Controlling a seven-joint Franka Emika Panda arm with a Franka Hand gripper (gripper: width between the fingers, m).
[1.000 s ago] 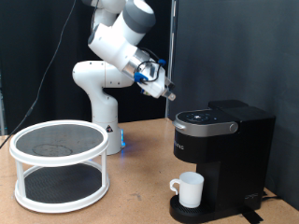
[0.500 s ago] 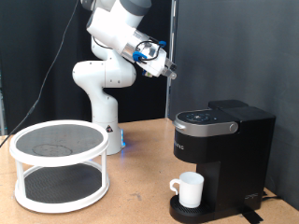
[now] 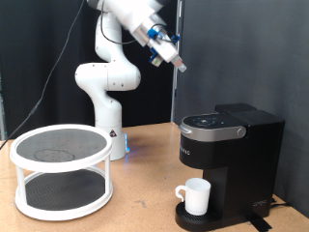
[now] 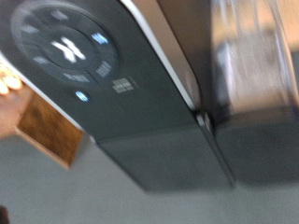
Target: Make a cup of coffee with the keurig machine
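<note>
The black keurig machine [image 3: 232,155] stands on the table at the exterior view's right, lid closed. The white cup [image 3: 197,196] sits on its round drip base under the spout. My gripper [image 3: 180,66] is high in the air, well above and slightly to the exterior view's left of the machine, fingers pointing down towards it. Nothing shows between the fingers. The wrist view is blurred; it looks down on the machine's top [image 4: 140,93] with its lit blue buttons [image 4: 70,49]. The gripper's fingers do not show in the wrist view.
A white two-tier round mesh stand [image 3: 60,169] sits on the wooden table [image 3: 145,193] at the exterior view's left. The arm's white base [image 3: 106,106] stands behind it. A dark curtain forms the backdrop.
My gripper has risen from just above the machine's top to high above it, shifting slightly towards the exterior view's right. Cup and machine have not moved.
</note>
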